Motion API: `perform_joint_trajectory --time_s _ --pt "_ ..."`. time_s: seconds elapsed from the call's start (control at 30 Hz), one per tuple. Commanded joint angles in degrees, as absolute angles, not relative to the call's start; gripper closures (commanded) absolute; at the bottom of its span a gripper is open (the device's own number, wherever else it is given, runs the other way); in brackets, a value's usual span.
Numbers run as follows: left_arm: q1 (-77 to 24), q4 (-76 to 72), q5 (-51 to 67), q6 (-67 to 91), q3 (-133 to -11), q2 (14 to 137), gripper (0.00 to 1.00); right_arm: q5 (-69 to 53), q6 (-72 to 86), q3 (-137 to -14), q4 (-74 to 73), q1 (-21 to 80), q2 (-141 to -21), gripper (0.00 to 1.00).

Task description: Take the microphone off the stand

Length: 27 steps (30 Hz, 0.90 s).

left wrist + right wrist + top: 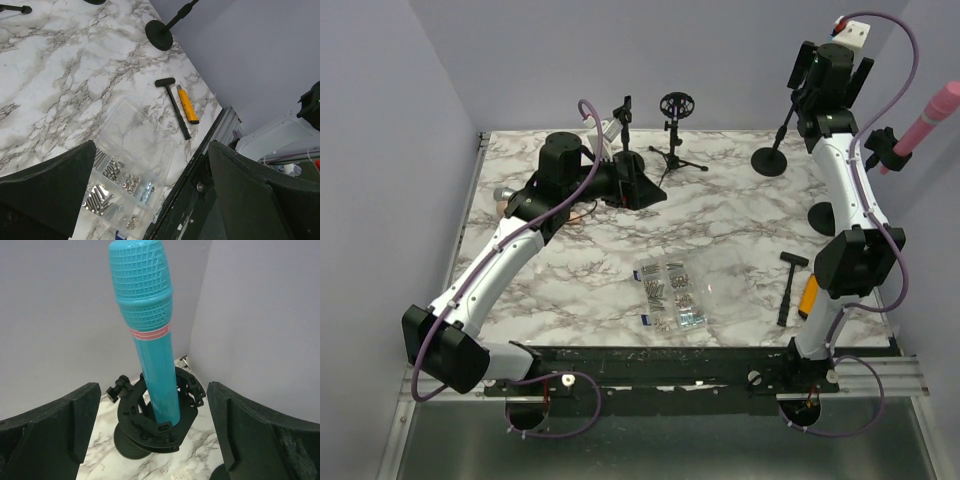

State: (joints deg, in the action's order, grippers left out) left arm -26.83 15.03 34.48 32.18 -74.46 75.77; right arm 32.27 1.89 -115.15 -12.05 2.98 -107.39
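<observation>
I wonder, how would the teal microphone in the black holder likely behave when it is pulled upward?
The microphone looks like rigid plastic, so it probably will not flex. Its smooth, round barrel may slip in a light pinch. It sits down through the black holder, so the holder may lift or tip with it.

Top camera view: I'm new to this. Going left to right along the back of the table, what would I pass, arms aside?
Small tripod stand with an empty ring mount → round-based stand → pink microphone at the right edge.
</observation>
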Motion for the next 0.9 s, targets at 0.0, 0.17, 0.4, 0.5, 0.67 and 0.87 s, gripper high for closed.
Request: perform_joint_trajectory --time_s 0.0,0.17,0.4,0.5,0.67,0.87 --pt "-26.2 13.4 36.3 32.5 -74.6 76.2 0.02 35.2 -4.3 -116.3 -6.5 2.6 -110.1 0.05" --pt "-25.8 12.6 37.6 33.5 -74.3 77.0 0.01 37.9 -6.7 -119.5 -5.7 2.3 -114.5 0.04" --pt "-25.5 12.6 37.4 33.0 -74.3 77.3 0.02 40.5 -7.0 -119.4 -3.6 1.4 -118.0 0.05" --pt "-25.5 12.8 37.4 33.0 -74.4 77.9 0.01 40.2 -7.0 -120.1 -3.6 1.3 -119.3 0.11" --pt "-25.4 12.9 37.5 32.9 -74.5 78.3 0.01 39.4 -7.2 -121.1 -3.5 1.2 -120.5 0.25" --pt "-25.3 13.4 36.9 32.3 -74.7 78.2 0.01 40.1 -9.1 -121.4 -1.5 1.1 -121.1 0.41"
